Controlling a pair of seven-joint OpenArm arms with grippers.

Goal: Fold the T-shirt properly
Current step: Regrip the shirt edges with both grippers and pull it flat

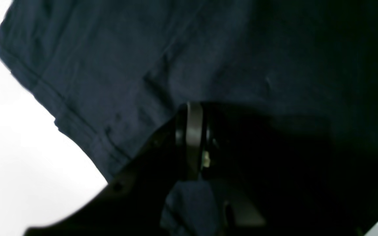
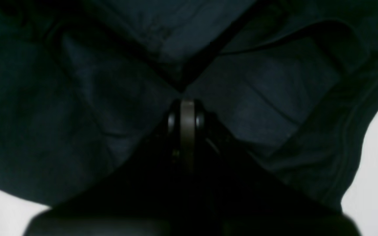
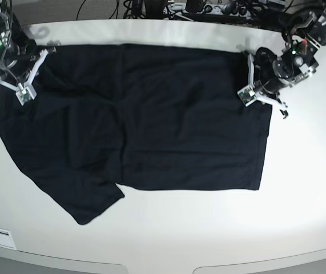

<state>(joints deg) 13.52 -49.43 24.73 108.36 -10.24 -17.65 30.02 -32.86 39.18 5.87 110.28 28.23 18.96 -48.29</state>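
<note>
1. Closest to the lens in the left wrist view is my left claw (image 1: 194, 109), jaws pressed together, pinching dark cloth of the T-shirt (image 1: 116, 75), a bit of which bunches below the tips.
2. Beyond that pinch, a stitched hem of the shirt runs diagonally along the cloth's left edge, with the white table (image 1: 18, 147) bright beside it.
3. Seen from the right wrist, my right claw (image 2: 186, 108) is also closed, its tips meeting at a point where folds of the T-shirt (image 2: 77, 108) converge in a V.
4. From the base view, the T-shirt (image 3: 151, 120) is held up off the table (image 3: 208, 228) by its far edge, between my claws, with light wrinkles.
5. One sleeve sticks out toward the near left corner of the cloth; the far edge is raised close to the table's back rim.
6. My left claw (image 3: 253, 94) sits at the shirt's right edge, near its far corner.
7. My right claw (image 3: 24, 91) sits at the shirt's far left corner.
8. Cables (image 3: 168, 8) lie behind the table.
</note>
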